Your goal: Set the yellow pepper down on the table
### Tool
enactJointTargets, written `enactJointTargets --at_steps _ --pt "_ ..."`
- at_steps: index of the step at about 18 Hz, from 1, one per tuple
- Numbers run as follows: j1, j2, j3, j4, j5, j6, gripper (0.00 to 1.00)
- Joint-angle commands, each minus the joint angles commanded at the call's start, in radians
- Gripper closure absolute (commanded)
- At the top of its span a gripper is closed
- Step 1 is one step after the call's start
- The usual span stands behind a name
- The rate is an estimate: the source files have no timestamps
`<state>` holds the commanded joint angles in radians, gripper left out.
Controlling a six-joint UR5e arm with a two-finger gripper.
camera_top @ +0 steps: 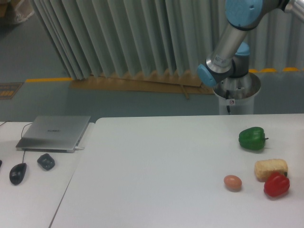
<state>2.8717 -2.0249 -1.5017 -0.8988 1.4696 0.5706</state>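
From the fixed camera I see only the arm's (pixel 232 42) grey tube and blue joints at one o'clock, rising off the top edge; its gripper lies outside the frame, so I cannot tell how the jaws stand. I can find no yellow pepper in this view, and cannot place it against the jaws. On the white table (pixel 156 171), a green pepper (pixel 251 138) sits at three o'clock. Below it, at four o'clock, a tan bread-like block (pixel 270 168) touches a red pepper (pixel 276 185), with a brown egg (pixel 232 182) just beside them. At nine o'clock, a smaller desk (pixel 33 190) carries a closed laptop (pixel 54 133) and a mouse (pixel 18 173).
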Motion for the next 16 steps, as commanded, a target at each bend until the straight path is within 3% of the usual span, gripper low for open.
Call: enactJointTargets --at_steps 3,7,12,16 --pt "-0.008 0.041 -0.037 -0.023 -0.005 0.000 0.43" --pt "-0.044 0.048 -0.045 -0.035 0.002 -0.002 0.43" --pt "-0.078 0.112 -0.045 -0.149 0.002 0.003 0.43" --pt "-0.150 0.140 -0.043 -0.192 0.002 0.002 0.43"
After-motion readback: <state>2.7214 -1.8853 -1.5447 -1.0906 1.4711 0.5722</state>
